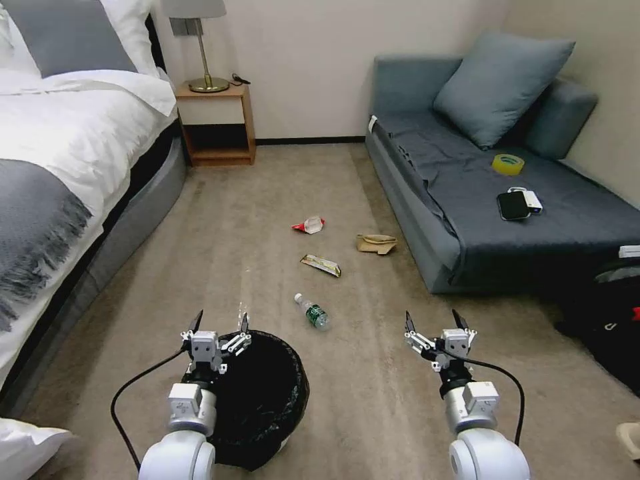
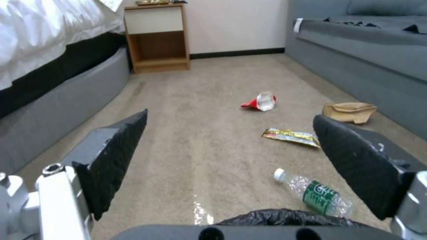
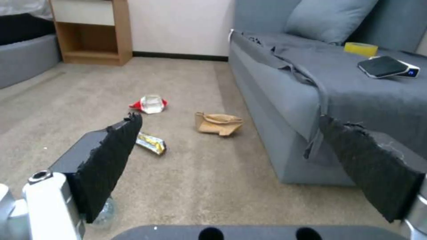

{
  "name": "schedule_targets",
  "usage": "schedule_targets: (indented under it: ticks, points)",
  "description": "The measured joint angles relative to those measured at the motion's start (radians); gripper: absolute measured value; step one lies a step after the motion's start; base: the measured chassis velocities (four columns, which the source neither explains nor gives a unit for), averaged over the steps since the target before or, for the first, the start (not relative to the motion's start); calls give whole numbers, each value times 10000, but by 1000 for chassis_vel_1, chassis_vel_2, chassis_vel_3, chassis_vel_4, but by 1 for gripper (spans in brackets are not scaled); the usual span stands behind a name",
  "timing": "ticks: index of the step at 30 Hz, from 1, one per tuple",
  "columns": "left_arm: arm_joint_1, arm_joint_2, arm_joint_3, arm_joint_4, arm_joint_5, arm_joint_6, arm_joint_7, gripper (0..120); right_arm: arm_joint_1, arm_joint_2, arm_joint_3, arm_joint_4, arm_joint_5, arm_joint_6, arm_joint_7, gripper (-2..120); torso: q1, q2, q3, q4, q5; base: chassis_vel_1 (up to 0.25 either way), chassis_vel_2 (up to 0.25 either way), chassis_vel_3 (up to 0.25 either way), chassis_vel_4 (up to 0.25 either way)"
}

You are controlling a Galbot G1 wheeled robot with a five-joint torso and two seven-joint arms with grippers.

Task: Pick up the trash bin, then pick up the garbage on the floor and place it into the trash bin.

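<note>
Judged the trash bin [image 1: 263, 400] light but slick-lined, best pinched at its stiff near-left rim below the wide-jawed left gripper [image 1: 218, 325]; hung the right gripper [image 1: 433, 323] equally wide, empty.

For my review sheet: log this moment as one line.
left gripper: open above trash bin | right gripper: open, empty | garbage: four pieces on carpet
</note>
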Motion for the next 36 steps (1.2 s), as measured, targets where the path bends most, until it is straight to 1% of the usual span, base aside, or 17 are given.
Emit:
schedule_targets:
  ticks: [25,26,27,28,29,30,31,32,33,34,35,36]
  points:
    - [34,-16,-2,-1,-10,-59,-15,100,-3,-1,-1,10,-4,-8,11,100,0,1,0,-1,0,0,0,0,0]
    - [117,-81,-3,101,13,-213,-103,100,-7,1,-5,-9,-18,1,27,100,0,1,0,-4,3,0,0,0,0]
    - [117,-81,-3,101,13,-213,-103,100,-7,1,-5,-9,-18,1,27,100,0,1,0,-4,3,0,0,0,0]
    - [319,-232,1,339,81,-504,-287,100,-21,17,-12,-135,-74,92,85,100,0,2,-1,-3,1,0,0,0,0]
    - [660,-476,31,737,188,-953,-566,100,-94,71,-40,-492,-224,318,242,100,0,3,0,2,-6,0,0,0,0]
    - [1021,-751,60,1159,310,-1470,-892,100,-220,146,-106,-973,-415,610,442,100,0,2,0,0,-1,0,0,0,0]
    - [1021,-751,60,1159,310,-1470,-892,100,-220,146,-106,-973,-415,610,442,100,0,2,0,0,-1,0,0,0,0]
    - [1322,-961,85,1500,407,-1861,-1142,100,-334,232,-164,-1491,-646,949,674,100,0,2,0,7,0,0,0,0,0]
    - [1481,-1045,114,1534,378,-2062,-1249,100,-434,294,-199,-1868,-785,1198,807,100,0,2,0,2,-3,0,0,0,0]
    - [1672,-1077,120,1332,322,-2117,-1311,100,-547,308,-249,-1958,-856,1355,744,100,0,2,1,-4,6,0,0,0,0]
    - [1781,-1077,139,1140,297,-2103,-1339,100,-569,302,-263,-1915,-870,1407,690,100,0,2,0,1,8,0,0,0,0]
    - [1781,-1077,139,1140,297,-2103,-1339,100,-569,302,-263,-1915,-870,1407,690,100,0,2,0,1,8,0,0,0,0]
